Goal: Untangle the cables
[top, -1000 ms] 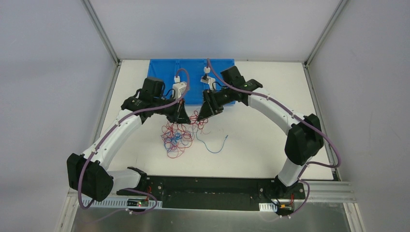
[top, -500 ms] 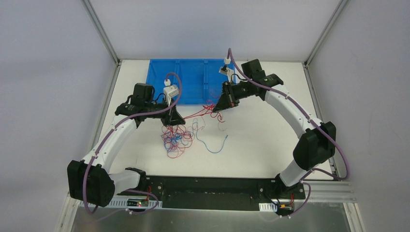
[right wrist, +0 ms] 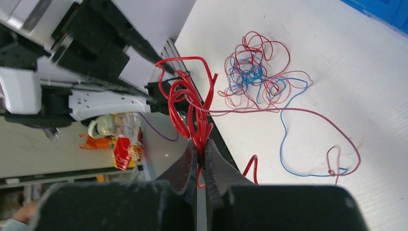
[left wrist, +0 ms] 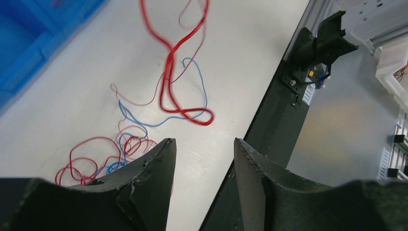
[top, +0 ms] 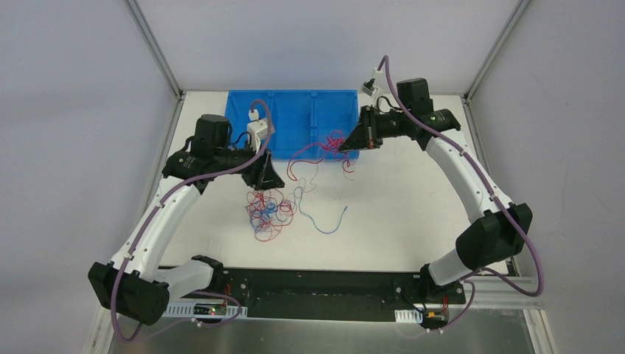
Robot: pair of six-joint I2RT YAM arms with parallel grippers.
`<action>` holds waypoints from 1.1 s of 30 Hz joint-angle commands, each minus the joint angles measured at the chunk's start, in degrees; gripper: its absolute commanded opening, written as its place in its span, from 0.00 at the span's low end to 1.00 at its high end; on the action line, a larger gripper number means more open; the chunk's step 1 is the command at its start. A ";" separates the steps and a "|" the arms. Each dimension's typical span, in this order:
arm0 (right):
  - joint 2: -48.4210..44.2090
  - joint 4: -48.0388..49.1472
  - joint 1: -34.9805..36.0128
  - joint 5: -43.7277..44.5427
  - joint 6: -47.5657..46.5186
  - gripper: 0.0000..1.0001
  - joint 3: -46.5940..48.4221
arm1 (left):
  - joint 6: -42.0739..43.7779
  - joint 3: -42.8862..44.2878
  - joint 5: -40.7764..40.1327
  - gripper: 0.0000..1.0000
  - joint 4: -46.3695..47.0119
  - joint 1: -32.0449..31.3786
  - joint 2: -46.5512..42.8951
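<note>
The left gripper (top: 267, 179) hangs in front of the blue tray (top: 289, 110), just off its front-left corner, tilted well over towards the right. In the left wrist view its fingers (left wrist: 159, 163) stand apart with only bare table between them, so the left gripper (left wrist: 204, 144) is released and holds nothing.

Directly below it, a little farther forward of the tray, lie most of the cables (top: 269, 210): a loose tangle of red and blue loops resting on the table. The right wrist view shows the same tangle (right wrist: 252, 72) as a curly knot, blue at its core and red around it. To the right of the tangle, one blue strand (top: 328, 223) curves away alone across the table, in front of the tray's middle.

Above that, along the tray's front wall, a bunch of red strands (top: 318, 150) is lifted off the table and sags in loops towards the tangle. Whether these loops touch the tray wall is hard to judge from overhead.

At the tray's front-right corner is the right gripper (top: 345, 147), tilted towards the left. Seen from its own wrist, the right gripper (right wrist: 201, 150) is clenched tight on the red strands (right wrist: 190, 110), which fan out from between its tips.
</note>
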 commanded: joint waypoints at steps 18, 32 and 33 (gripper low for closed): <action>-5.24 13.07 5.67 2.59 16.06 0.00 -7.10 | -27.22 2.63 3.60 0.52 29.57 -5.82 13.10; -4.49 -0.02 -2.83 4.82 0.70 0.00 -10.56 | -24.60 4.40 5.30 0.00 22.61 -1.10 7.28; -4.53 -2.10 -4.48 5.26 -2.21 0.00 -11.37 | -24.26 4.88 5.65 0.00 21.64 0.35 6.40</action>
